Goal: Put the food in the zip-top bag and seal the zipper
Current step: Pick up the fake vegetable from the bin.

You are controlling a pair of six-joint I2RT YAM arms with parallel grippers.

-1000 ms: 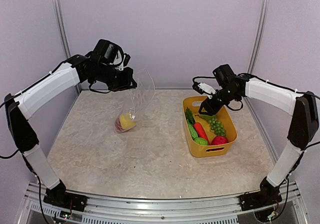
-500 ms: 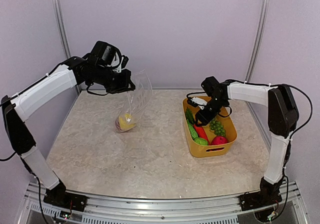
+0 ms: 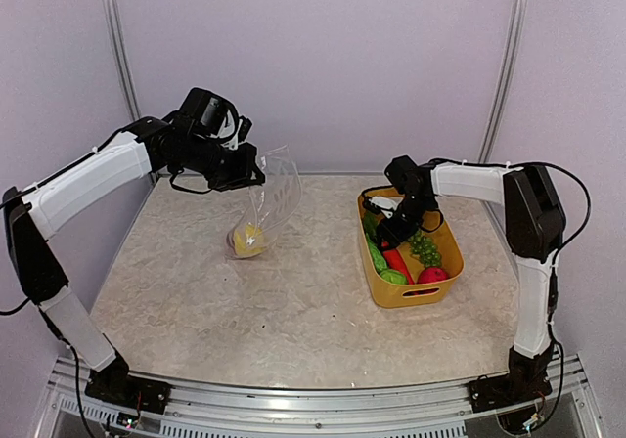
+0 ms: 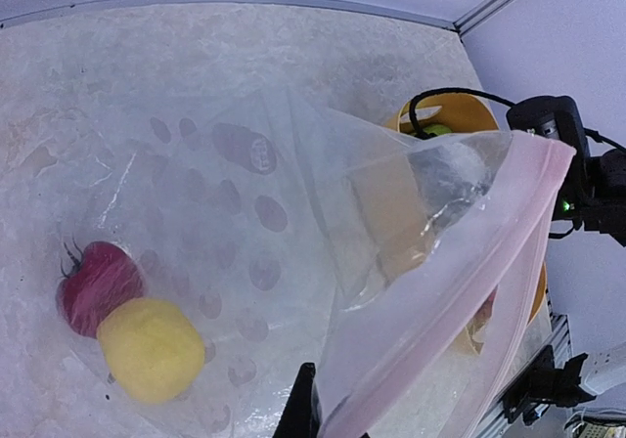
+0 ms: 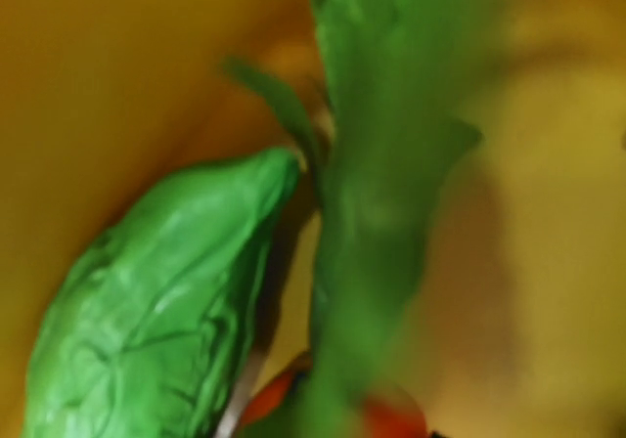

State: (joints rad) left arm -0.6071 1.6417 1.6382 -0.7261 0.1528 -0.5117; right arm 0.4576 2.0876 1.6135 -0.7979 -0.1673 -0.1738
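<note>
The left tool is closed tight on the top edge of the clear bag, holding it up well to the left of the yellow basket. The bag hangs tilted, and its bottom corner rests on the bench. In that corner lie a yellow ball-shaped fruit and a red one, touching each other. In the left wrist view the pinkish zipper strip runs along the bag's upper edge on the side nearer the basket, and part of the basket shows through the plastic.

The right tool reaches down into the left half of the basket, low over the green pieces there. Its fingers are partly apart. The right wrist view is a blurred close-up of a bumpy green cucumber beside a leafy green piece, against the basket's yellow inside.

Also in the basket are a red pepper near the middle, green grapes on its right side, and a red ball and a green ball at its near end.
</note>
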